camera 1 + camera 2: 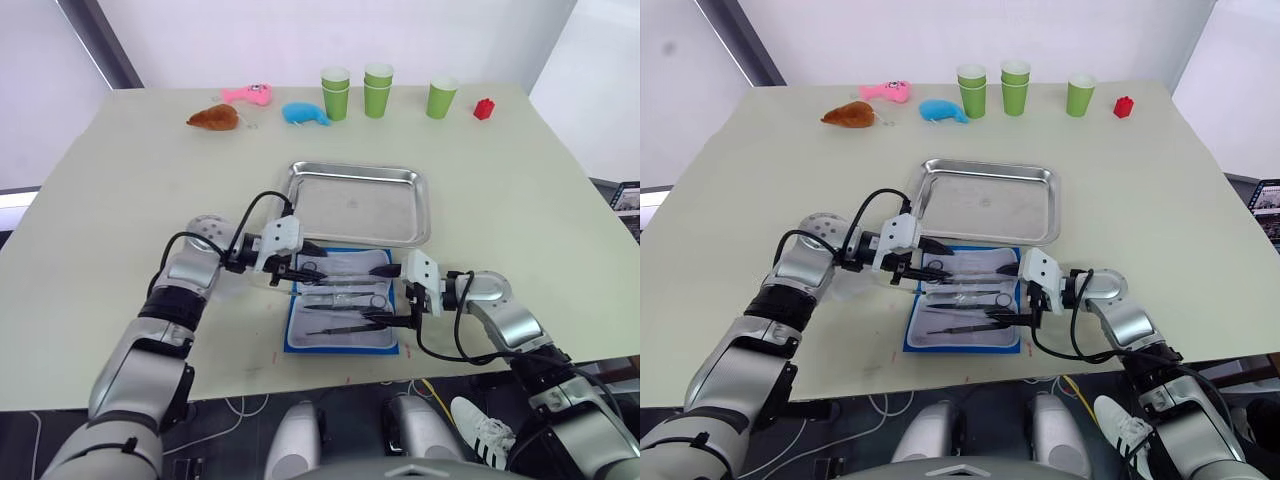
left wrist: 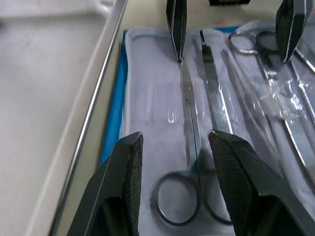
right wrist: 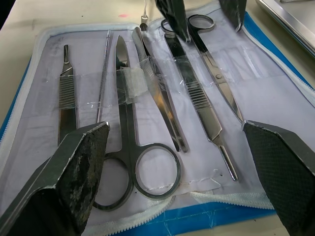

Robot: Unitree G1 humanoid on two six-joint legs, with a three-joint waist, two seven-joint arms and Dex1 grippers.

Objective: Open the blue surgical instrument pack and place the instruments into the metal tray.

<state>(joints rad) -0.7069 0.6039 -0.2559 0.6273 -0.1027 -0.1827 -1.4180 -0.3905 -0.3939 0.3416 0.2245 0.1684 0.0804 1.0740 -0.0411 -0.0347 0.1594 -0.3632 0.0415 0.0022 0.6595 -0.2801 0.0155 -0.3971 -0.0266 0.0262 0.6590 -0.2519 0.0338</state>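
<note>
The blue surgical instrument pack [image 1: 340, 312] lay open, lining up, just in front of the metal tray [image 1: 358, 203], which held nothing. The instruments [image 3: 147, 113] were all in the pack, side by side under clear straps: scissors, forceps, slim handles. Left gripper [image 1: 300, 262] hovered over the pack's tray-side edge, fingers [image 2: 125, 182] parted either side of a scissors' ring handles, gripping nothing. Right gripper [image 1: 385, 318] sat at the middle of the pack's right edge, fingers [image 3: 74, 167] spread wide, empty.
</note>
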